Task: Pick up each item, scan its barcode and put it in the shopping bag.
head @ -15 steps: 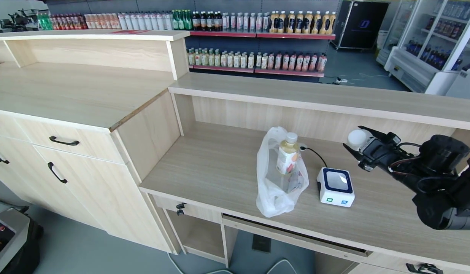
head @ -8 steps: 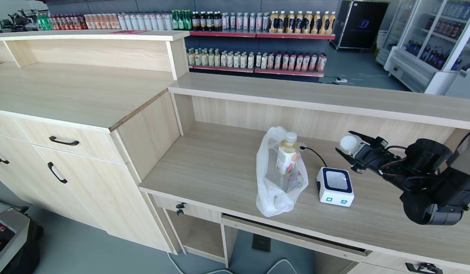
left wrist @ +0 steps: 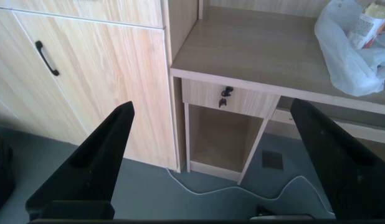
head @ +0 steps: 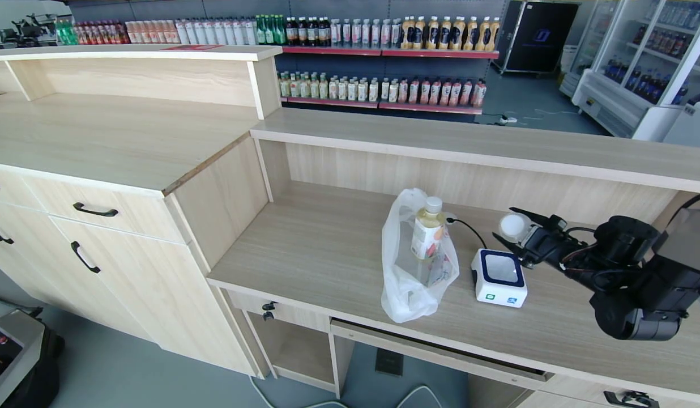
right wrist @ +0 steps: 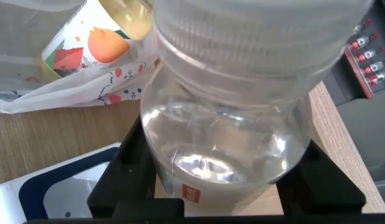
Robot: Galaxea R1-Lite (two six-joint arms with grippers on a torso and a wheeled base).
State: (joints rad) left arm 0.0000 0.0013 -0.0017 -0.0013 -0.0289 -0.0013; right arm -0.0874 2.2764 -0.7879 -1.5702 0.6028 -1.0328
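Black cabled arm [head: 633, 266], black hand [head: 507, 225]

No print on the juice bottle [head: 428, 233], scanner [head: 499, 277] or shopping bag [head: 400, 286] is legible.

Shop interior, evenly lit. Light-wood counter [head: 220, 192] in two levels: high block [head: 101, 136] on the left, fronted with doors [head: 129, 272] and black handles [head: 95, 211]; lower desk [head: 327, 249] to the right, backed by a raised ledge [head: 440, 141]. Under the desk edge, a small keyed drawer [left wrist: 225, 96] over an open nook [left wrist: 220, 140], with a shallow pull-out tray [head: 440, 354] beside it. Grey floor [head: 129, 368], white cable [left wrist: 223, 186] lying across it by the nook. Beyond the counter, a dark wall [head: 338, 8] with red-edged shelves [head: 384, 52] packed with rows of bottles [head: 350, 31]. Far right, glass-door fridges [head: 639, 62]; black case [head: 540, 34] between shelves and fridges.
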